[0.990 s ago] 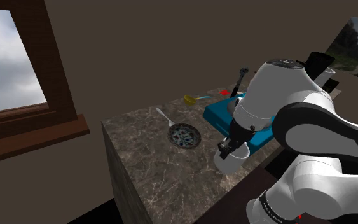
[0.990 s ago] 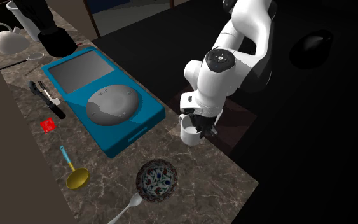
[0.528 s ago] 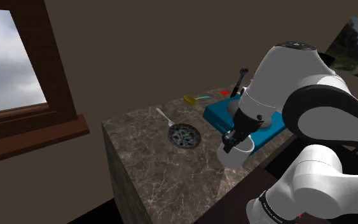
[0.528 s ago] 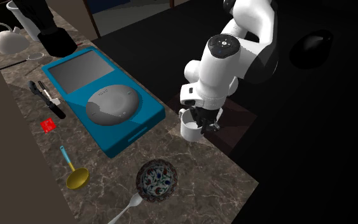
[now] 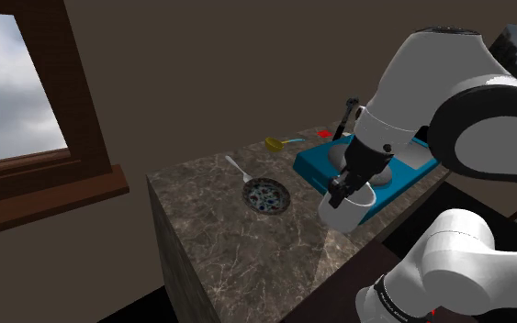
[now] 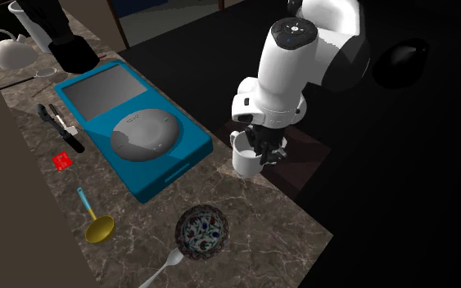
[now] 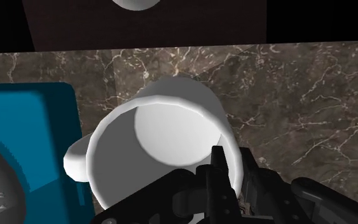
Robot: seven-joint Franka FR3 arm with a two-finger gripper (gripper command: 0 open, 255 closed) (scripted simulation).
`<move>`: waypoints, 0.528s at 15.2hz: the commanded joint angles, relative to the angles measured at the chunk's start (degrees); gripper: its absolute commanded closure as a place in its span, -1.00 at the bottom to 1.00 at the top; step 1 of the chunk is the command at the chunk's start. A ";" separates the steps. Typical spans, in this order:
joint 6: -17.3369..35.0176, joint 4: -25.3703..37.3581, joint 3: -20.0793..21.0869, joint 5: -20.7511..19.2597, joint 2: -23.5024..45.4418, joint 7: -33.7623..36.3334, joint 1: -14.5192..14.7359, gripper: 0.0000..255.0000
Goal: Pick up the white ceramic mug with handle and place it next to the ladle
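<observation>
1. The fingers (image 7: pixel 220 188) were pinching one wall of the white mug (image 7: pixel 165 127). One sat inside the cup and the other outside, on the side away from its handle (image 7: pixel 74 162).
2. The mug hung at the bench (image 6: pixel 138 221) edge on the white arm's (image 6: pixel 290 57) side, just beside the blue slab's (image 6: pixel 159 176) corner. We judged it barely clear of the surface.
3. The yellow ladle (image 6: pixel 97 225) lay near the opposite edge, well apart, beyond the slab and the patterned bowl (image 6: pixel 202 231).
4. We judged that a one-wall pinch could let the mug swing or slip. A low carry could also clip the slab's grey dome (image 6: pixel 146 135) or the bowl.
5. The mug looked smooth, rounded and thick-rimmed. The bench was dark veined marble, and the ladle had a thin blue handle.
</observation>
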 commanded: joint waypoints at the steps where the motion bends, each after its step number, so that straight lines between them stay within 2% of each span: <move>1: -1.37 1.51 -0.36 -0.35 0.14 0.01 -0.16 1.00; 3: -2.51 2.98 -0.62 -0.63 0.46 0.03 -0.32 1.00; 8: 3.11 6.92 -3.82 -4.30 10.30 -4.58 -4.10 1.00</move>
